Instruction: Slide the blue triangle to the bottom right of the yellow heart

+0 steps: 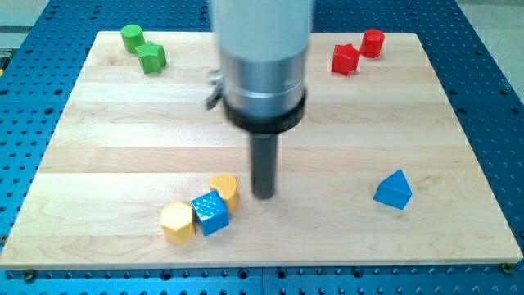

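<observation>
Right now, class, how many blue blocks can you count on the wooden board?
2. The blue triangle sits alone at the view's right. A blue cube lies near the bottom, wedged between the yellow heart and a yellow block. The arm could hide others.

arm [262,49] cut off at the view's top, its housing blurred

Between the blue triangle [394,191] at right and the yellow heart [225,190], only my tip [263,195] stands on the bare surface [327,221].
</observation>
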Tool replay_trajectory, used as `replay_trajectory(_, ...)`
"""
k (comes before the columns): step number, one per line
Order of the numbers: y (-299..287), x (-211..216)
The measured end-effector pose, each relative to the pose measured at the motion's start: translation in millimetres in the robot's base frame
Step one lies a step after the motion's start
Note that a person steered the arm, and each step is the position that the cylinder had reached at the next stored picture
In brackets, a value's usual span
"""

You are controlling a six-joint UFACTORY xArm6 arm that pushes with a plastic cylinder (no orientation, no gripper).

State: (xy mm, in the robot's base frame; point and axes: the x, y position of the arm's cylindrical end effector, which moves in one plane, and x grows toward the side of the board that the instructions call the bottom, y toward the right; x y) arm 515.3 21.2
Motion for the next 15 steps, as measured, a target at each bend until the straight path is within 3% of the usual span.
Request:
replay_trajectory(1, 98.4, -44.5)
replay_trajectory(2, 195.8, -20.8)
replay_trajectory(3, 196.2, 35.2)
replay_trajectory(4, 133.7, 35.3)
replay_trajectory(6, 23.4, -30.2)
replay_trajectory(7, -2.8, -56.3)
replay_trajectory(8, -58.3, -26.2)
replay_trajectory(10, -8.5, -19.3)
replay_trajectory(13, -24.0, 33.6)
replay_trajectory(15, 99.5, 58.5)
